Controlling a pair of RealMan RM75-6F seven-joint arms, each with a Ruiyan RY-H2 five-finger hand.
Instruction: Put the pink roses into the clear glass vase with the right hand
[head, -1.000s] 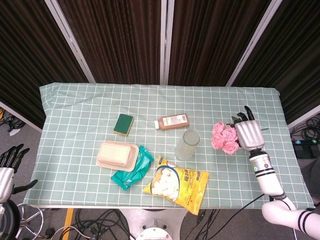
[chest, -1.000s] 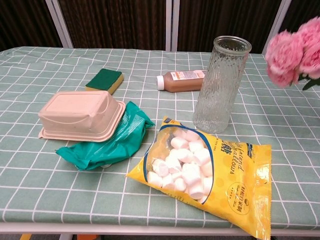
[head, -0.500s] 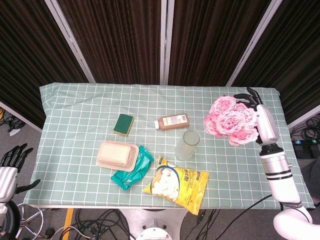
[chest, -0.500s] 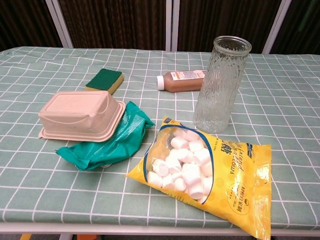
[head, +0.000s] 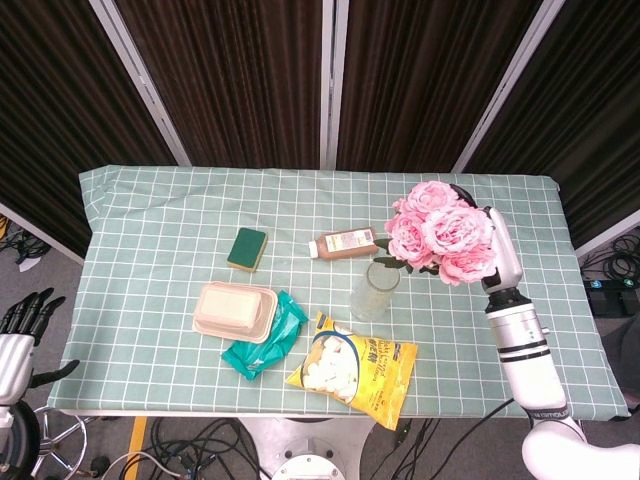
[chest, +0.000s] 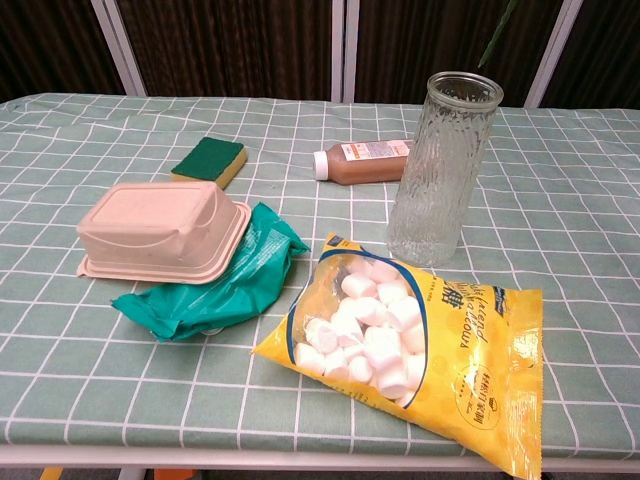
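A bunch of pink roses (head: 437, 231) hangs in the air just right of and above the clear glass vase (head: 374, 290), held by my right hand (head: 500, 258), whose fingers are mostly hidden behind the blooms. Green stems (head: 390, 261) reach down toward the vase's mouth. In the chest view the ribbed vase (chest: 441, 168) stands upright and empty, with a green stem tip (chest: 497, 33) above its rim. My left hand (head: 18, 335) hangs off the table's lower left, holding nothing, fingers apart.
A brown bottle (head: 345, 243) lies behind the vase. A yellow marshmallow bag (head: 354, 367) lies in front of it. A beige lidded box (head: 234, 310) on teal wrapping (head: 270, 340) and a green sponge (head: 246, 248) sit to the left.
My right hand has raised the roses off the right side of the table and carried them left toward the vase. A stem tip now shows at the top of the chest view.
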